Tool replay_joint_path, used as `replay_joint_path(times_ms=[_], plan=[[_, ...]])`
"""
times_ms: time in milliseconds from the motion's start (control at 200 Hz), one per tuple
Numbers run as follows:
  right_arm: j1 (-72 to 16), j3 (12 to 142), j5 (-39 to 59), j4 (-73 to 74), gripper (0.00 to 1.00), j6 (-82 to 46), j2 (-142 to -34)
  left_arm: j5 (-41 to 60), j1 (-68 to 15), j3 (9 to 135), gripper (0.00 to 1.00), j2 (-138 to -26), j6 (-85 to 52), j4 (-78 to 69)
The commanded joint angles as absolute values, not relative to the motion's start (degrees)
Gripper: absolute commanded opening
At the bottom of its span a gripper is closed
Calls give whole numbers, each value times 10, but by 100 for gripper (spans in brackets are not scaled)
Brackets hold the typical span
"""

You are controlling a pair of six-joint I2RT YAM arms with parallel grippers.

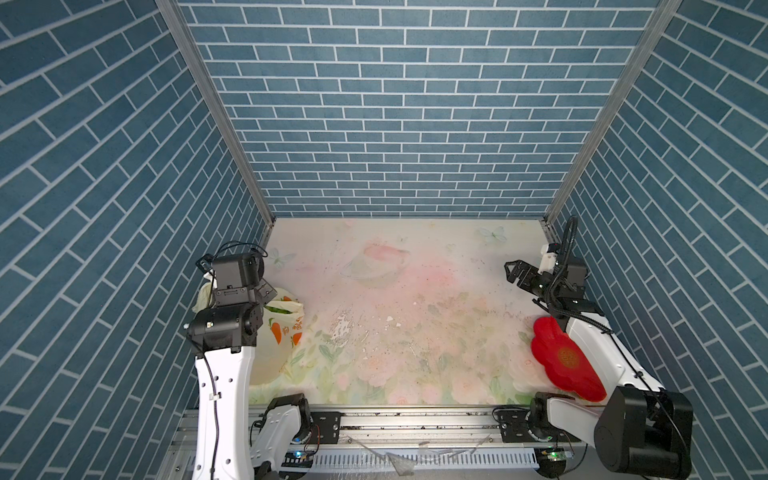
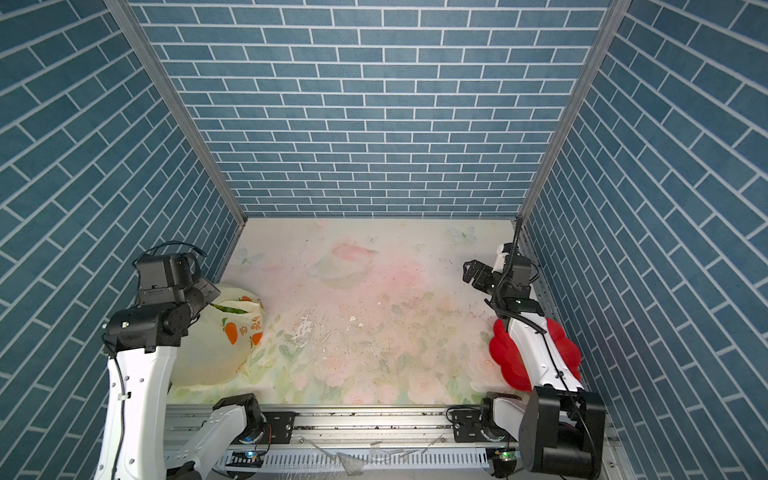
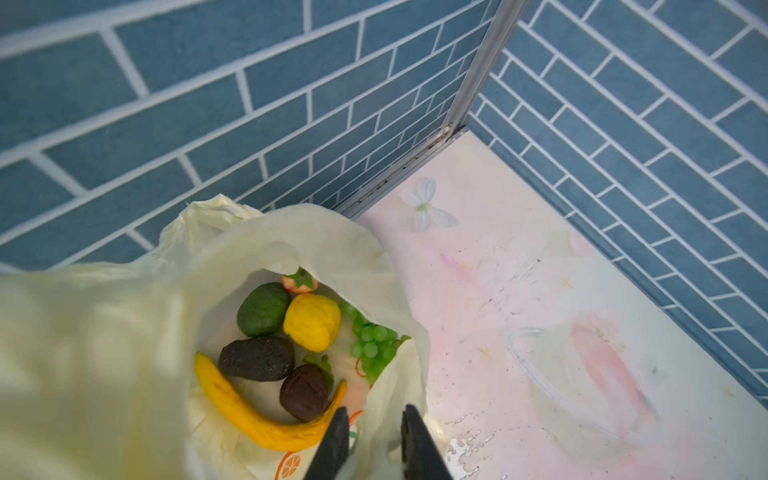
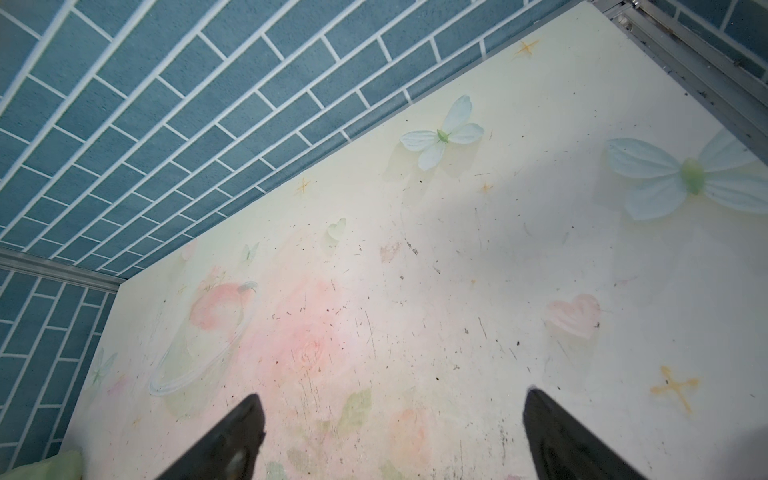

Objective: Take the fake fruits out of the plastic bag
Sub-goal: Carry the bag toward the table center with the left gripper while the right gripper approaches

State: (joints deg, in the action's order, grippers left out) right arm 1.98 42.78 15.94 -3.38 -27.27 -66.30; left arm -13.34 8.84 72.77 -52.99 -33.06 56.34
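Blue brick-pattern walls [image 1: 395, 124] are boxing in a pastel floral table [image 1: 415, 291]. Plastic bag [image 1: 282, 332] is sitting at the left edge against the wall, mouth up.

In both top views the bag is showing only a green sliver at its mouth, and the wrist is covering most of the left gripper [image 3: 376, 409].

In the left wrist view the near bag wall is blurring out. Strawberry [image 3: 300, 282] is half tucked under the rim, and one end of the banana [image 3: 249, 419] is running behind a finger.

Also lying inside are the green round fruit [image 3: 264, 309], yellow knobbly ball [image 3: 311, 322], grape bunch [image 3: 374, 345] and dark brown pieces [image 3: 257, 357].

Left gripper is sitting at the bag rim, jaws nearly together and pinching bag film. Fruits are lying just beyond the fingertips, none being gripped.

Right gripper [image 1: 510, 272] is hovering wide open over bare table at far right, well apart from the bag, holding nothing.

Red plate [image 1: 561, 361] is lying partly under the right arm [image 1: 594, 345].
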Motion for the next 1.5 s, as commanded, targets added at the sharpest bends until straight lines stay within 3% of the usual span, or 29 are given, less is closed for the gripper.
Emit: replay_joint_path(times_ms=[0,100,300,865,1050,1325,1365,1450,1495], plan=[[18,447,138,-51,97,-287,-656,-51,89,757,3,-558,-299,485],[18,450,129,-58,97,-287,-657,7,72,779,0,-590,-288,441],[18,461,127,-72,97,-287,-655,-18,-68,898,0,-707,-226,439],[-33,512,138,-121,97,-253,-654,66,-306,1155,0,-965,-78,436],[-90,532,102,-138,97,-213,-660,73,-372,1109,0,-937,-11,416],[-140,548,103,-129,97,-181,-682,62,-376,940,0,-833,-9,348],[-150,552,106,-127,97,-173,-684,44,-377,915,6,-813,-18,336],[-174,557,119,-118,97,-152,-687,16,-374,861,36,-776,-45,314],[-192,560,121,-112,97,-139,-689,14,-374,840,46,-757,-62,304]])
